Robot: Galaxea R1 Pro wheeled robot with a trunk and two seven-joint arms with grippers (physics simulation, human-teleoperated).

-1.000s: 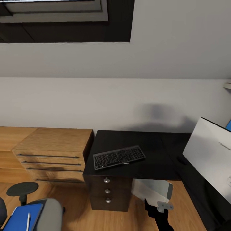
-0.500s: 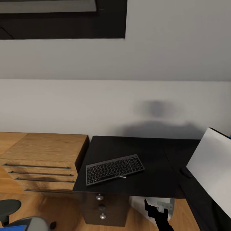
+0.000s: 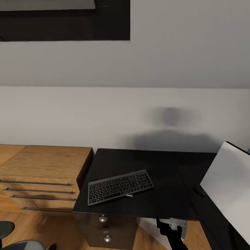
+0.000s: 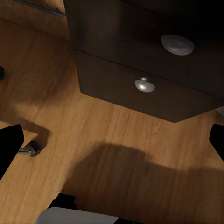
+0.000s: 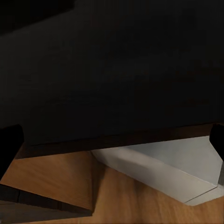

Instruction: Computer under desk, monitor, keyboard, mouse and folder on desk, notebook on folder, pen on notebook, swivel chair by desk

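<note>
From my head camera I look down on the black L-shaped desk [image 3: 163,173] with its three drawers and round silver knobs, set against a pale wall. The slim dark grey keyboard [image 3: 119,186] with black keys lies slightly askew near the desk's front left corner. To my right on the desk stands the large flat monitor [image 3: 227,189], turned so I see its pale back, well apart from the keyboard. Beside the desk on my left sits a light wooden drawer unit [image 3: 41,177]. Under the desk's front edge a light grey boxy computer case [image 3: 154,227] shows on the wooden floor [image 4: 140,144]. My right gripper [image 3: 169,226] pokes up just below the desk edge, its dark fingers spread with a gap between them. My left gripper [image 4: 112,144] hangs over the floor facing the lower drawers, fingertips wide apart, holding nothing. The grey swivel chair's [image 3: 21,244] edge peeks in at the lower left.
</note>
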